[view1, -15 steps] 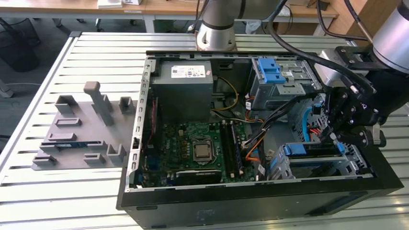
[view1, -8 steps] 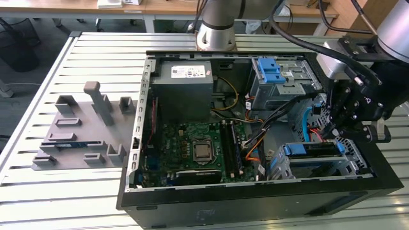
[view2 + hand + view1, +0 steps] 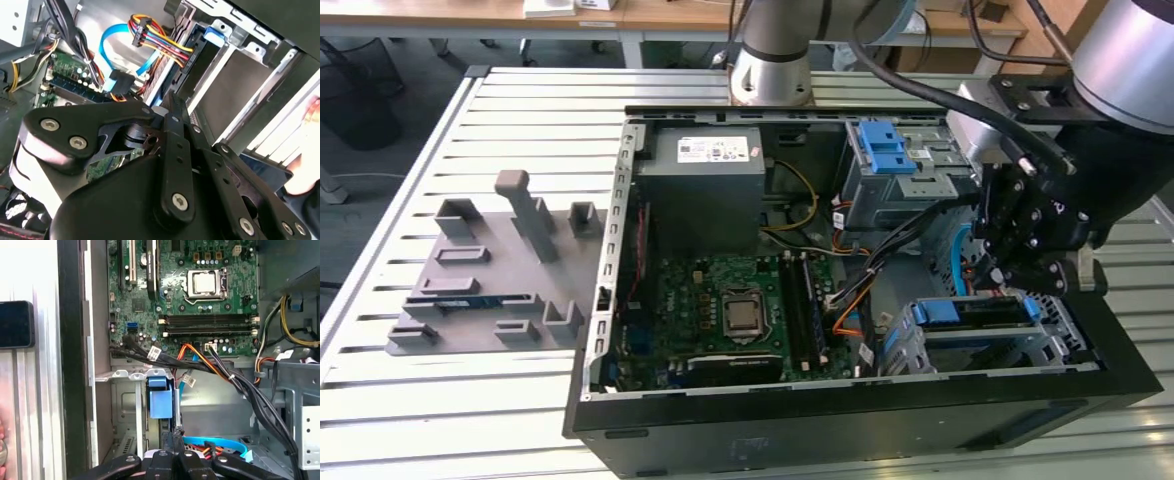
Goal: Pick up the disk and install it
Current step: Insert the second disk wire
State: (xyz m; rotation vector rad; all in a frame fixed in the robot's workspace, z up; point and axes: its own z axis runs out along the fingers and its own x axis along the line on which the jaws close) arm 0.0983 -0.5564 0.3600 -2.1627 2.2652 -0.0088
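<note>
Disk (image 3: 983, 312), blue-bracketed, seated level in the case's (image 3: 854, 420) lower drive cage; gripper (image 3: 1027, 278) poised directly above, its fingers clenched shut

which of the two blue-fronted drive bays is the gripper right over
The lower bay near the case's front edge, directly below the gripper. The other blue-latched bay sits farther back, beside the power supply.

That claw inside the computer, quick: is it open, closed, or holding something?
Claw: closed, fingers pressed together above the drive cage; whether anything is pinched between them cannot be told.
</note>
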